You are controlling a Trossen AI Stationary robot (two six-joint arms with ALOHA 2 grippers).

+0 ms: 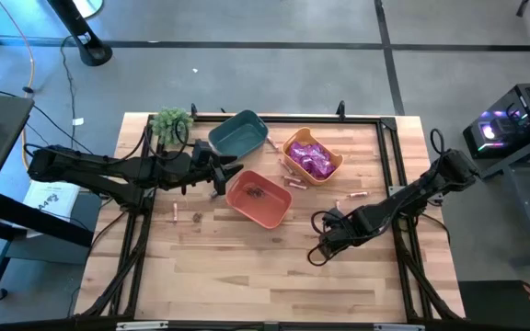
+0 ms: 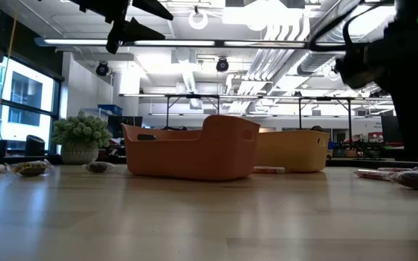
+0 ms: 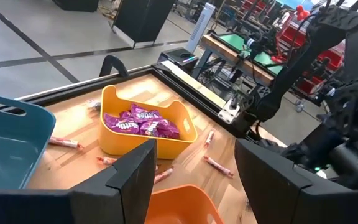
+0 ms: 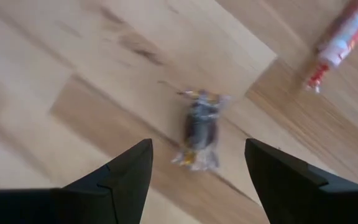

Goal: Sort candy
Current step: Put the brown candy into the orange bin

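Dark brownish candy (image 4: 199, 132), twist-wrapped, lies flat on the bare worktop (image 4: 55, 74) just ahead of the right hand (image 4: 197, 163), centred between its spread fingers, with a pink stick candy (image 4: 344, 37) farther ahead and to one side. For a clean pick the hand should probably drop straight down with the fingers astride the wrapper's narrow middle, closing only once the tips reach the wood, since so small a piece could skid aside. Left hand (image 3: 194, 165), fingers likewise spread and holding nothing, hovers over the orange bin (image 1: 258, 196), the yellow bin (image 3: 146, 129) of magenta packets (image 3: 140, 121) beyond it.
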